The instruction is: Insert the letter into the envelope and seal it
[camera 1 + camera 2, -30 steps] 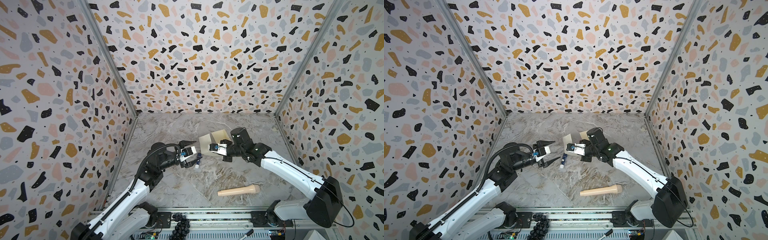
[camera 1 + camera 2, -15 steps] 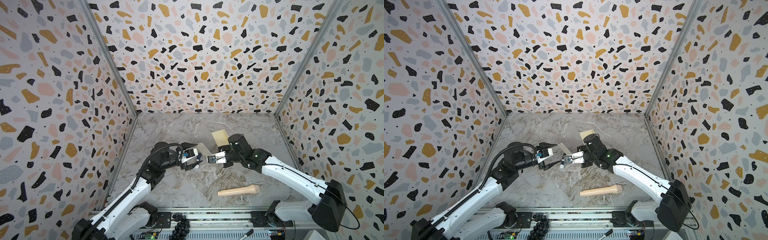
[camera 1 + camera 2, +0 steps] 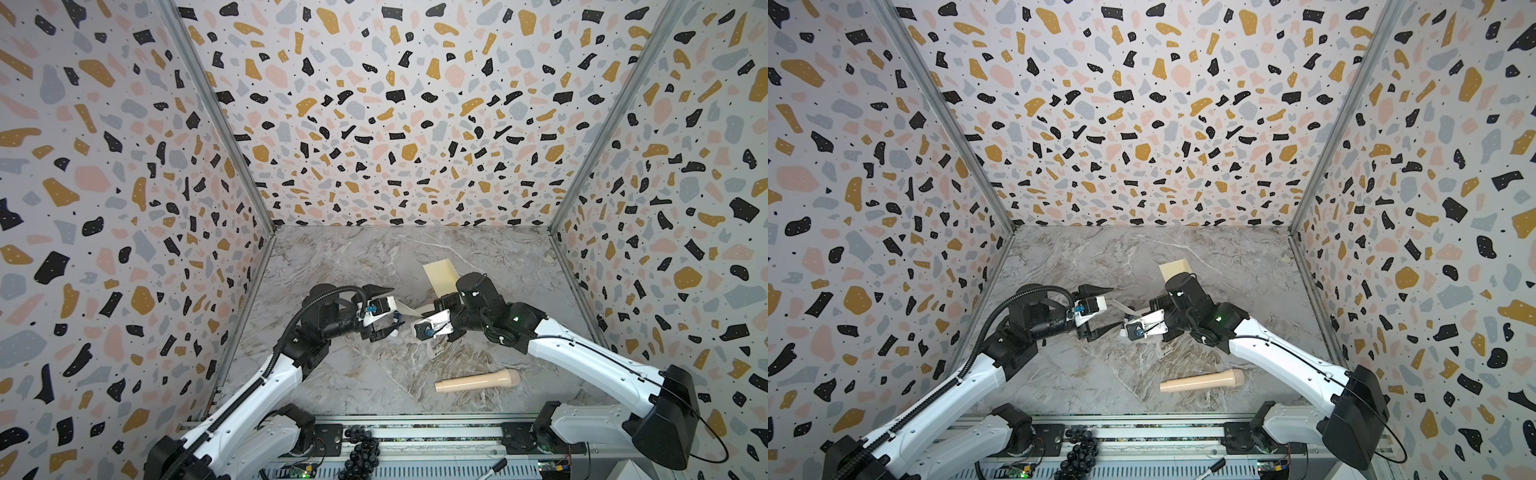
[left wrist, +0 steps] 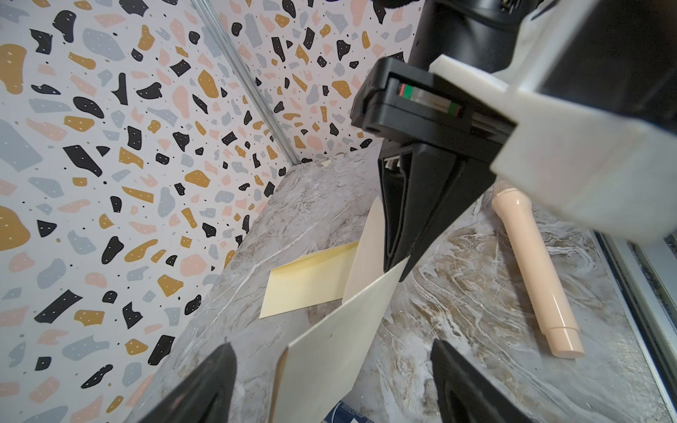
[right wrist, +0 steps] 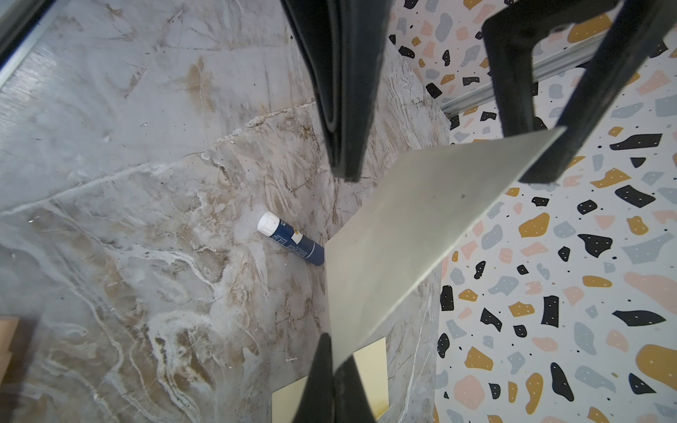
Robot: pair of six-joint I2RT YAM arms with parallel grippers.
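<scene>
So the right gripper [image 5: 331,351] has its fingers pinched together on one corner of the letter [image 5: 403,238], holding the sheet up off the table [image 3: 374,257] at a slant. The other end of the sheet pokes into the left gripper [image 3: 1109,308], which faces the right one from close by. Its fingers [image 4: 219,384] are spread wide on either side of the paper and aren't clamping it. One finger might be brushing the sheet's edge, but honestly I can't tell from these angles.

Right under the letter, between the two grippers, a blue glue stick [image 5: 289,238] with a white cap lies on its side. The envelope [image 3: 440,276] lies flat on the table just behind the right gripper, partly hidden under that arm's wrist in both top views. Further out, well apart from both grippers and beside the right arm on the base side, there's a beige cylinder [image 3: 478,381] lying on its side.
</scene>
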